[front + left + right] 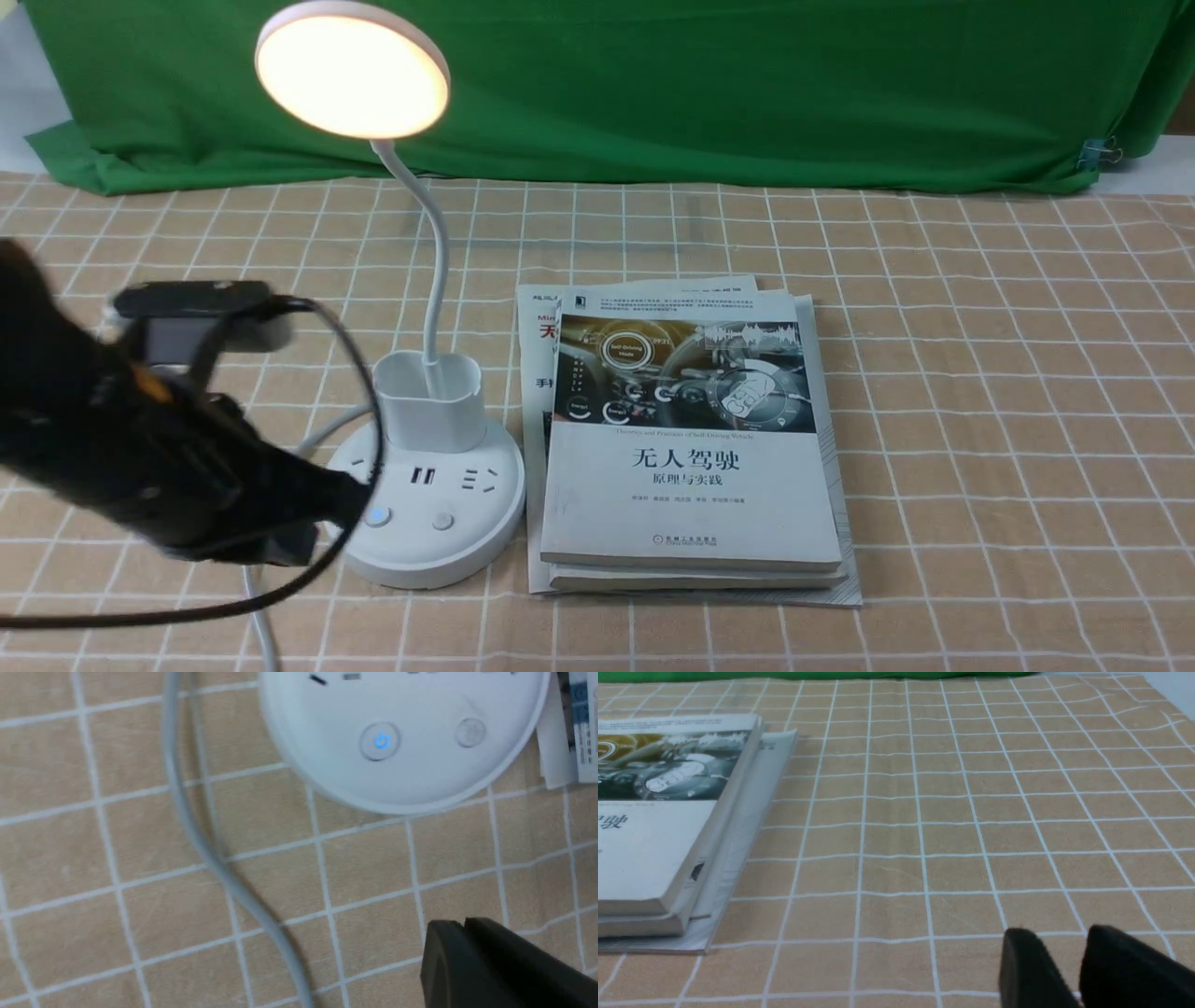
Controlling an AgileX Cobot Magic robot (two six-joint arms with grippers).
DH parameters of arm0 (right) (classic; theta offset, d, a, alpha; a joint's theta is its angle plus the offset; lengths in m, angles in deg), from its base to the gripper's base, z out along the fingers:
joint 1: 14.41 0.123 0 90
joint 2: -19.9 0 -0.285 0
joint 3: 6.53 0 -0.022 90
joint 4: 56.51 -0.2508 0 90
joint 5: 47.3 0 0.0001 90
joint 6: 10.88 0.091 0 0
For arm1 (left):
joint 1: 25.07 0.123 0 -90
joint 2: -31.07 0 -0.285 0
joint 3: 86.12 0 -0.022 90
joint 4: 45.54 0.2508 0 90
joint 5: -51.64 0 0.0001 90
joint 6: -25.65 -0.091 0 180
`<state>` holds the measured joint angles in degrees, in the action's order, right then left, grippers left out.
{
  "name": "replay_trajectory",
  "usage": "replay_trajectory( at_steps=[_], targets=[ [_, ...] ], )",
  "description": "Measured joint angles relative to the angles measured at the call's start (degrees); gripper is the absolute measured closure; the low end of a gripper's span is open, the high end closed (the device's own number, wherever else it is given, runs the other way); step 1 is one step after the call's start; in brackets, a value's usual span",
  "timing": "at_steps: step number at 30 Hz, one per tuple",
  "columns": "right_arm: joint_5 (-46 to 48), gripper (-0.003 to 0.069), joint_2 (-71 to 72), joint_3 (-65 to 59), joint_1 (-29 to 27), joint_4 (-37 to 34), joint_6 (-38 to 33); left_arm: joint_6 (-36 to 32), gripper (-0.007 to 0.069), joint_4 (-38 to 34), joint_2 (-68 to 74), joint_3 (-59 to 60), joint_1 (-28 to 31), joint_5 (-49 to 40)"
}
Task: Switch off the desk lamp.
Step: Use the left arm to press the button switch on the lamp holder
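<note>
The white desk lamp has a round base (439, 551), a pen cup and a bent neck; its round head (352, 70) glows warm white. On the base sit a blue-lit power button (377, 516) and a second grey button (442, 521). In the left wrist view the lit button (381, 741) and the grey one (470, 731) show on the base (411, 784). My left gripper (350, 493) is shut and empty, its tip just left of the lit button, above the base's edge; it also shows in the left wrist view (460, 926). My right gripper (1057, 938) is open and empty over bare cloth.
A stack of books (691, 448) lies right of the lamp and shows in the right wrist view (668, 826). The lamp's grey cord (201, 844) runs over the checked tablecloth (980, 392) left of the base. A green cloth (747, 84) hangs at the back.
</note>
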<state>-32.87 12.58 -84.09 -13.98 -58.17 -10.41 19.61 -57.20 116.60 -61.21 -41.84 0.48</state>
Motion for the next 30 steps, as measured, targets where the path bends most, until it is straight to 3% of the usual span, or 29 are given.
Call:
replay_trajectory(
  at_steps=[7, 16, 30],
  targets=[
    [0.0, 0.0416, 0.0, 0.0, 0.0, 0.0, 0.0, 3.5, 0.0624, 5.3, 14.5, -12.9, -8.8, -5.8],
    [0.0, 0.0416, 0.0, 0.0, 0.0, 0.0, 0.0, 3.9, 0.0624, 7.7, 24.0, -20.9, -9.0, -5.6],
    [0.0, 0.0416, 0.0, 0.0, 0.0, 0.0, 0.0, 4.4, 0.0624, 7.4, 30.3, -22.2, -8.5, -4.5]
  ],
)
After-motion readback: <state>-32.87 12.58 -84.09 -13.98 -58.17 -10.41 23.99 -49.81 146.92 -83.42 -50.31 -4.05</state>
